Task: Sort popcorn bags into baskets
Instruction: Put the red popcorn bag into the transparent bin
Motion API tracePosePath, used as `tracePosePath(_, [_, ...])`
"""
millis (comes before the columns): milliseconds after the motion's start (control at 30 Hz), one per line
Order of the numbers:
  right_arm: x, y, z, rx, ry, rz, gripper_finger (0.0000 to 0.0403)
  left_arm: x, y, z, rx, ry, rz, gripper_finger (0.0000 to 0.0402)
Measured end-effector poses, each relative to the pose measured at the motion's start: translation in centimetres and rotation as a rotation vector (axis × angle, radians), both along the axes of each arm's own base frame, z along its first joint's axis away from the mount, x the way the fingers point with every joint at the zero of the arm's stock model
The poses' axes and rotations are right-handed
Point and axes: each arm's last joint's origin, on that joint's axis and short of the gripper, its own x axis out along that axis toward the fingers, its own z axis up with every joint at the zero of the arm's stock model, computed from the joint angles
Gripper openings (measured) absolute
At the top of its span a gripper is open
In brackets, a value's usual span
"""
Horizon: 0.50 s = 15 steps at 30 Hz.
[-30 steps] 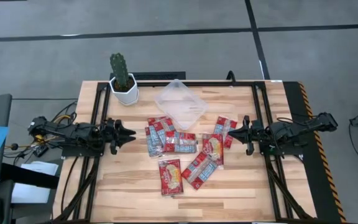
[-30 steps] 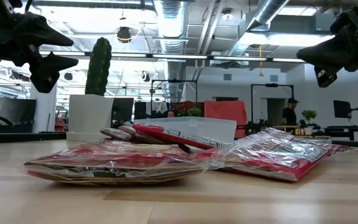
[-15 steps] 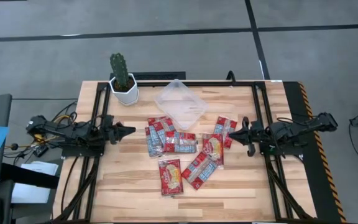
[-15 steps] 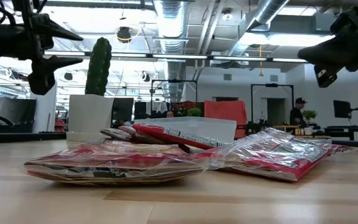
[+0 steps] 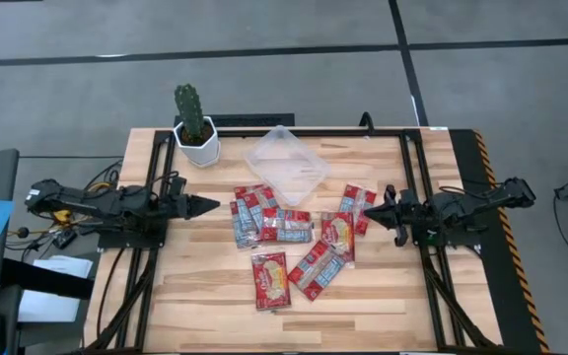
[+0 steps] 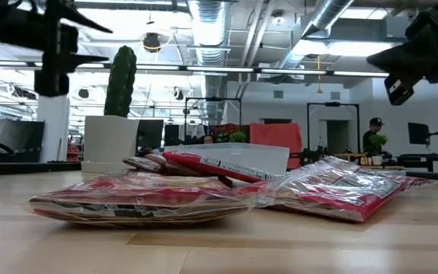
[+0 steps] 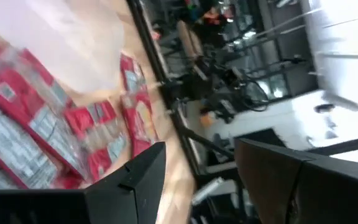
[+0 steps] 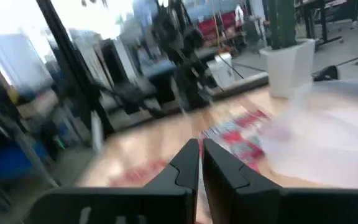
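High view: you have the wooden table with bare board on every side of the popcorn bags, all heaped mid-table; the clear tray just behind holds none. No pick has begun. The left gripper, parted and empty, needs a descent onto the nearest bag. The right gripper waits pinched shut, empty.

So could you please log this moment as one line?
left gripper: open, empty, above table left | right gripper: shut, empty | popcorn bags: on table | tray: empty

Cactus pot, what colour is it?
White. The pot shows best in the high view, at the table's far left corner.
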Motion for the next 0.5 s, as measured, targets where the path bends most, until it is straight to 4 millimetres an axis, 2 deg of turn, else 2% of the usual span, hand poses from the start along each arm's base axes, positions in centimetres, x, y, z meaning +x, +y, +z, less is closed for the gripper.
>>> tracePosePath(67, [-0.1, 0.0, 0.4, 0.135, -0.052, 0.014, 0.0047, 0.6, 0.3, 1.1, 0.011, 0.08, 0.028, 0.0183])
tracePosePath(133, [-0.1, 0.0, 0.7, 0.25, -0.084, 0.03, 0.0047, 1.1, 0.6, 1.3, -0.024, 0.218, 0.065, 0.0183])
tracePosePath(233, [-0.1, 0.0, 0.8, 0.396, -0.099, 0.05, 0.0047, 2.1, 1.2, 0.2, -0.096, 0.426, 0.135, 0.0183])
tracePosePath(333, [-0.1, 0.0, 0.7, 0.519, -0.102, 0.066, 0.0047, 3.2, 1.7, -1.2, -0.141, 0.537, 0.167, 0.0183])
tracePosePath(500, [-0.1, 0.0, 0.8, 0.582, -0.107, 0.077, 0.0047, 5.4, 3.1, -3.1, -0.066, 0.664, 0.166, 0.02])
